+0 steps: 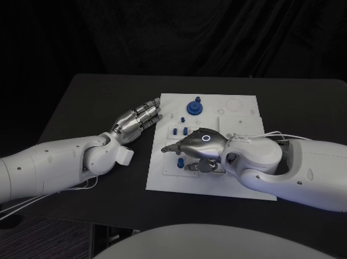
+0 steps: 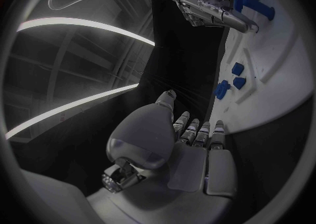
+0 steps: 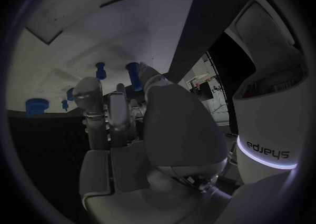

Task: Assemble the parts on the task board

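white task board (image 1: 240,116), blue parts (image 1: 194,107), black table (image 1: 88,102), seemingly silver hands.

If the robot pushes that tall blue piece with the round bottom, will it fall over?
Probably not easily. The blue round-based piece stands upright on a wide disc on the white task board, so it likely slides rather than tips. It looks like stiff, light plastic.

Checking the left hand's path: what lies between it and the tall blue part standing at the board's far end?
In the head view, white task board separates the left hand from the tall blue part; a small white peg and a short blue peg stand between them.
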